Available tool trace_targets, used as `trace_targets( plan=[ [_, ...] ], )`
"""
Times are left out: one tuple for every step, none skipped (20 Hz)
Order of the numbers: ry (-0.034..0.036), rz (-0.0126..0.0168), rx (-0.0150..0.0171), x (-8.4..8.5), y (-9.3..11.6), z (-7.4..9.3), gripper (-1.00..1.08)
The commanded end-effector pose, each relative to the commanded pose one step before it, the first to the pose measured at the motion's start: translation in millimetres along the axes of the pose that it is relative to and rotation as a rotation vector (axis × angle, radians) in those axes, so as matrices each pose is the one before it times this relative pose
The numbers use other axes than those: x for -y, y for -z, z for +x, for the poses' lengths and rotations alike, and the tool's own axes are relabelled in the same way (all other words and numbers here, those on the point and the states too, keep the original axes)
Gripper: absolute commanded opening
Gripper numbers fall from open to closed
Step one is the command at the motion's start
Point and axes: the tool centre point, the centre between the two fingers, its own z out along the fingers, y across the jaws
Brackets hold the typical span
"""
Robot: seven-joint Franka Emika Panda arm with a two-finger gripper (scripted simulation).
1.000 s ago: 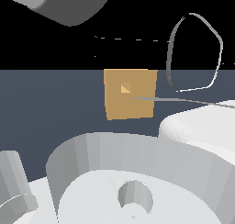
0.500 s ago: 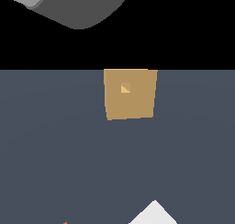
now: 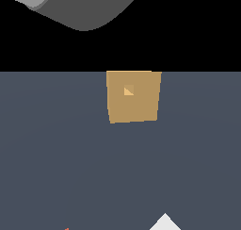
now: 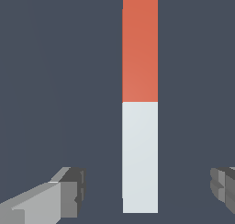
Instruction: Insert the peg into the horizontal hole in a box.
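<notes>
The tan box [image 3: 134,97] stands on the dark grey floor at the middle of the exterior view, with the small square hole [image 3: 128,90] in its facing side. The peg [image 4: 140,102] lies flat on the floor in the wrist view, half red-orange and half pale white. My gripper [image 4: 147,191] is open above it, one finger [image 4: 69,193] on each side of the white end, both apart from it. In the exterior view only a tiny red tip [image 3: 67,228] of the peg and a white corner [image 3: 164,223] of the arm show at the bottom edge.
A grey part of the arm [image 3: 80,7] fills the top of the exterior view. The dark grey floor [image 3: 56,153] stretches around the box.
The arm's large white body that filled the lower exterior view a second ago has mostly moved out of it. Since half a second ago the view is nearly unchanged.
</notes>
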Motion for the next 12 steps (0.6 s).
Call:
trace_targets(
  plan=[
    [-0.00005, 0.00022, -0.00038, 0.13, -3.06, 0.17, 1.0],
    [0.0, 0.0, 0.0, 0.01, -2.65, 0.06, 1.0],
    [0.0, 0.0, 0.0, 0.01, -3.39, 0.09, 1.0],
    [0.0, 0.0, 0.0, 0.02, -4.13, 0.12, 1.0],
    [0.0, 0.0, 0.0, 0.04, -4.85, 0.16, 1.0],
    [0.0, 0.0, 0.0, 0.05, -5.55, 0.21, 1.0],
    [0.0, 0.0, 0.0, 0.07, -6.08, 0.24, 1.0],
    [0.0, 0.0, 0.0, 0.06, -5.49, 0.22, 1.0],
    [0.0, 0.0, 0.0, 0.04, -4.67, 0.17, 1.0],
    [0.0, 0.0, 0.0, 0.02, -3.85, 0.11, 1.0],
    [0.0, 0.0, 0.0, -0.01, -3.02, 0.03, 1.0],
    [0.0, 0.0, 0.0, -0.05, -2.2, -0.06, 1.0]
  ],
)
